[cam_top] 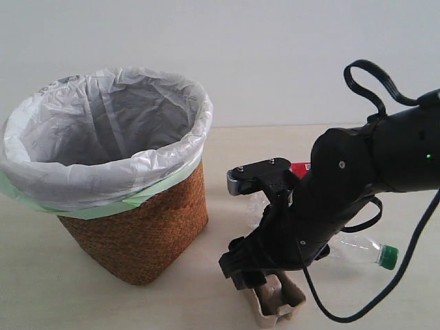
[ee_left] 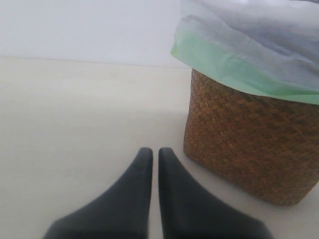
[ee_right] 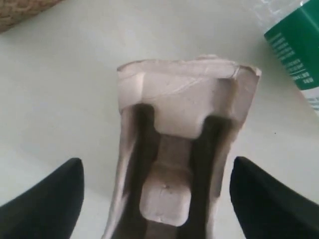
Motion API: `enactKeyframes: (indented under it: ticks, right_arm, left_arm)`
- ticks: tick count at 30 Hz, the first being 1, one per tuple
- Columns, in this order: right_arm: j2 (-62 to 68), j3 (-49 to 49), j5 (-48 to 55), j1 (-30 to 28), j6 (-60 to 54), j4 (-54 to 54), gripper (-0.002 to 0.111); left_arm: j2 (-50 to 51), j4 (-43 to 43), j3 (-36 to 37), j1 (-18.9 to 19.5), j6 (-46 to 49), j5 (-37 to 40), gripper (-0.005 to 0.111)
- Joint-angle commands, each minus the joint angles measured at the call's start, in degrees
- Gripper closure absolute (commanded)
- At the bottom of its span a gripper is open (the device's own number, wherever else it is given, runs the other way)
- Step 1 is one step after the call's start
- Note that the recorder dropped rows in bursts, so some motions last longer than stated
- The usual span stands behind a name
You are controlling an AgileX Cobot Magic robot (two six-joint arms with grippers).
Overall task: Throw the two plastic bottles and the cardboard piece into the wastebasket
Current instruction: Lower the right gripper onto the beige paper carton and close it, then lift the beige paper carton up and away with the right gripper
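The right gripper (ee_right: 157,164) hangs over the moulded pulp tray (ee_right: 185,112), jaws spread wide either side of it without touching. The tray lies on the pale surface (cam_top: 62,289) near the wicker wastebasket (cam_top: 141,234), the green-capped bottle (cam_top: 368,251) close by. The left gripper (ee_left: 151,153) is raised beside the wastebasket, jaws closed, empty.

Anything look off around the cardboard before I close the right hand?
Nothing stands out. The wastebasket stands upright, liner over its rim; the cardboard piece sits centred between the fingers of the open right hand; the green-capped bottle lies on its side nearby. No spill visible.
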Motion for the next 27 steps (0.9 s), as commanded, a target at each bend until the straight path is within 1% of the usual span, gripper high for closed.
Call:
enactKeyframes:
  ticks: [1,11,13,14,16,17,18,20,23,27]
  right_arm:
    - [3.17,-0.48,-0.60,0.12,0.00,-0.54,0.037]
    - [8.11,-0.48,-1.63,0.12,0.00,-0.54,0.037]
    - [8.26,-0.48,-1.63,0.12,0.00,-0.54,0.040]
    - [8.26,-0.48,-1.42,0.12,0.11,-0.54,0.045]
    - [8.02,-0.48,-1.00,0.12,0.39,-0.54,0.065]
    - [8.03,-0.48,-0.63,0.12,0.39,-0.54,0.072]
    - [7.79,-0.48,-0.01,0.12,0.39,-0.54,0.087]
    - [7.24,-0.58,1.50,0.12,0.39,-0.44,0.109]
    - [3.39,-0.58,7.24,0.12,0.48,0.38,0.108]
    - [-3.84,-0.35,11.90,0.12,0.48,1.00,0.108]
  left_arm:
    - [-0.19,0.17,0.23,0.04,-0.48,-0.07,0.103]
    - [-0.19,0.17,0.23,0.04,-0.48,-0.07,0.103]
    - [-0.19,0.17,0.23,0.04,-0.48,-0.07,0.103]
    - [-0.19,0.17,0.23,0.04,-0.48,-0.07,0.103]
    - [-0.19,0.17,0.23,0.04,-0.48,-0.07,0.103]
    - [-0.19,0.17,0.23,0.04,-0.48,-0.07,0.103]
    - [-0.19,0.17,0.23,0.04,-0.48,-0.07,0.103]
    - [-0.19,0.17,0.23,0.04,-0.48,-0.07,0.103]
    - [-0.19,0.17,0.23,0.04,-0.48,-0.07,0.103]
    - [-0.19,0.17,0.23,0.04,-0.48,-0.07,0.103]
